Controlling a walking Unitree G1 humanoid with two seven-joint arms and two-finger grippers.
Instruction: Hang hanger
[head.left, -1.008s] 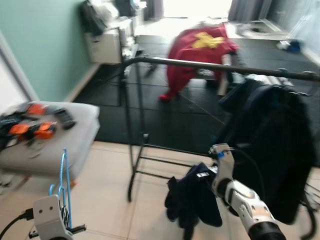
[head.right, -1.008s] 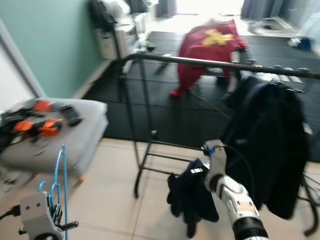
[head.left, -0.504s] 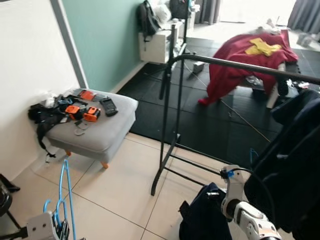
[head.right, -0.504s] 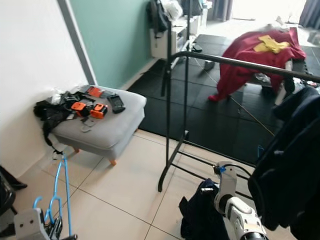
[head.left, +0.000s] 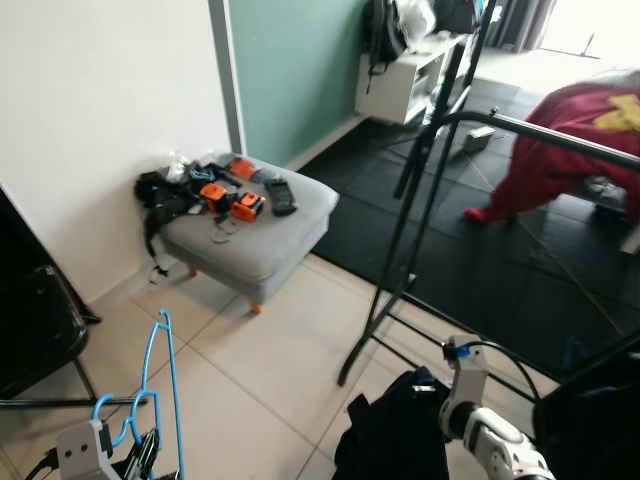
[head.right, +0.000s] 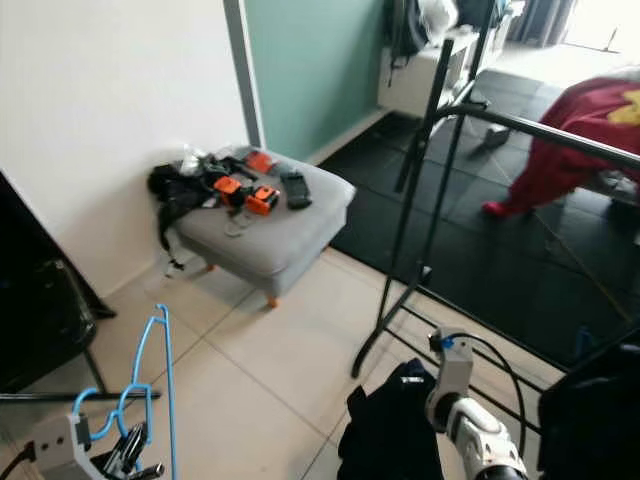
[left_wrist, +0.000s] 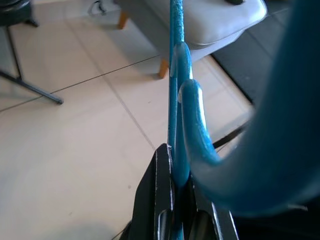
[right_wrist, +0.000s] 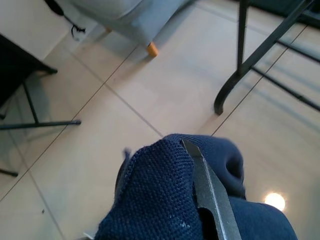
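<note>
**View swung left; hanger and garment both held low**

Since the earlier frame the whole view has turned toward the white wall, so the grey footstool (head.left: 262, 228) now sits mid-left and the black clothes rail (head.left: 520, 126) has slid to the right edge; this is camera motion, not the objects moving. Low on the left, the left end effector (left_wrist: 175, 220) is closed tight on the blue hanger (head.left: 160, 400), which stands upright above it over the tiled floor (head.left: 270, 350). Low on the right, the right end effector (right_wrist: 210, 200) is clamped on a dark navy garment (head.right: 390, 440) hanging beside the rail's foot. A red cloth (head.left: 570, 150) lies over a piece of furniture on the dark mat beyond.
</note>
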